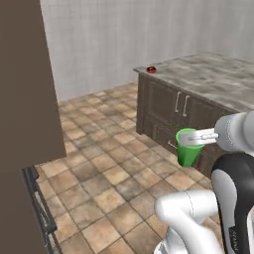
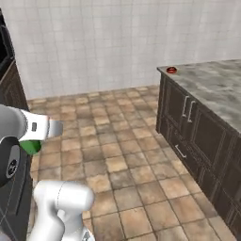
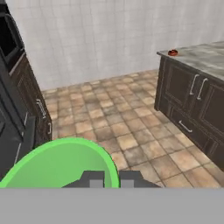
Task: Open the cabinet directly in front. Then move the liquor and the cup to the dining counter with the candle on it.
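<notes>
Upright green cup (image 1: 188,147), mouth up, pinched by fingers (image 1: 202,137).

Marbled stone counter (image 1: 218,79) on dark brown cabinets, a small red object (image 1: 151,69) set at its far corner, tiled floor (image 1: 109,168) below

The left base view looks forward and down from behind the arm over a tiled floor (image 1: 104,163) toward a marbled counter (image 1: 213,79) at right; the right base view shares that floor, counter and white wall (image 2: 108,42); the hand view sits lower, close above a green cup (image 3: 57,166), facing the same counter.
</notes>
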You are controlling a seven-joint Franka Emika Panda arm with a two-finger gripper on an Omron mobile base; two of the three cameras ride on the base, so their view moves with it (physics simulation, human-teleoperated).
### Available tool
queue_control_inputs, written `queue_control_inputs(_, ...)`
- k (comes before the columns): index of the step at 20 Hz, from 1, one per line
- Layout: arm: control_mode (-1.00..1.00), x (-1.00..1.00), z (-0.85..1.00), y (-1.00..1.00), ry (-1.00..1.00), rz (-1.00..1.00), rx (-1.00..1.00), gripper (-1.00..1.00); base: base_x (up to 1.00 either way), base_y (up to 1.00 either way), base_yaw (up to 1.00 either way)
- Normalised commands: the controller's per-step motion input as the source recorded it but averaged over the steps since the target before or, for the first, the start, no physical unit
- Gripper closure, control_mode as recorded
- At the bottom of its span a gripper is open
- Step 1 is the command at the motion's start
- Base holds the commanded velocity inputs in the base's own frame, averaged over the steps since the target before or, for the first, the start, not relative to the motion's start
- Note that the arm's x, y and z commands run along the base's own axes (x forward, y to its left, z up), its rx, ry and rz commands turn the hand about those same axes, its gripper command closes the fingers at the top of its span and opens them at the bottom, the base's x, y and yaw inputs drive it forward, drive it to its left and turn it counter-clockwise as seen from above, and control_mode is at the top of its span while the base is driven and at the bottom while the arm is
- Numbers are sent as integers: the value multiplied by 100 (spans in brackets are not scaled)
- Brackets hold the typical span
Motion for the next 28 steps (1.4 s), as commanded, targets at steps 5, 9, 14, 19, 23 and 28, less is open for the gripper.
queue_control_inputs(5,100,0,0,0,0,0,0,100,25,1,-99)
queue_control_inputs(9,100,0,0,0,0,0,0,100,34,0,-96)
queue_control_inputs(14,100,0,0,0,0,0,0,100,23,0,-78)
queue_control_inputs(19,100,0,0,0,0,0,0,100,41,7,-21)
queue_control_inputs(23,100,0,0,0,0,0,0,100,65,65,-24)
queue_control_inputs(28,100,0,0,0,0,0,0,100,81,80,-32)
